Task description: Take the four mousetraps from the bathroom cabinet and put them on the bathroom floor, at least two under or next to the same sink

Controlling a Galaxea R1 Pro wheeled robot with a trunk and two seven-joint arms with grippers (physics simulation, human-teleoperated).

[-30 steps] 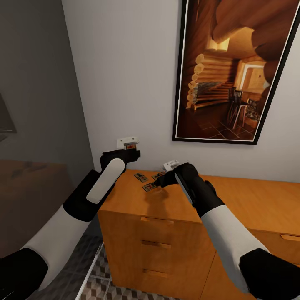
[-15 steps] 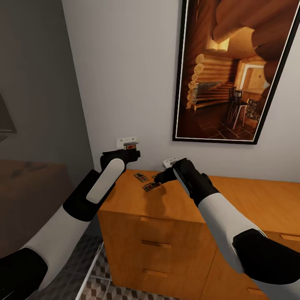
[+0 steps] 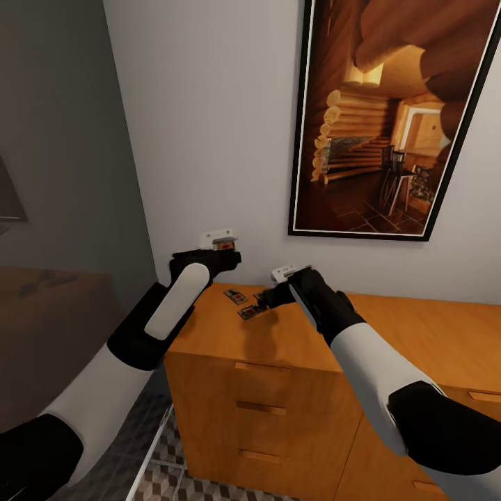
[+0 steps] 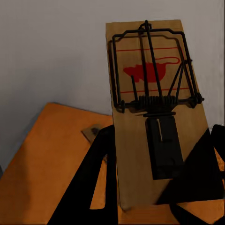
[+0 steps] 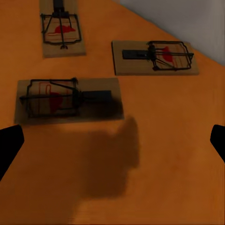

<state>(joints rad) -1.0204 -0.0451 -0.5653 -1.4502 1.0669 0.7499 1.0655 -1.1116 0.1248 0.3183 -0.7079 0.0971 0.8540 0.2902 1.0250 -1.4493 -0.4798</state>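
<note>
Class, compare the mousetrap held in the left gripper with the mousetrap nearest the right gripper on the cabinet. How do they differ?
The held mousetrap is lifted above the cabinet, gripped between the left gripper's fingers; the cabinet-top mousetrap lies flat on the wood, untouched. The held one stands up against the wall behind; the other lies under the open right gripper. Both are wooden plates with a black wire frame and red mouse print.

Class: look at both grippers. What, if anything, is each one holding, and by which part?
The left gripper holds a mousetrap by the lower end of its wooden plate, between its fingers. The right gripper is open above the cabinet, holding nothing.
</note>
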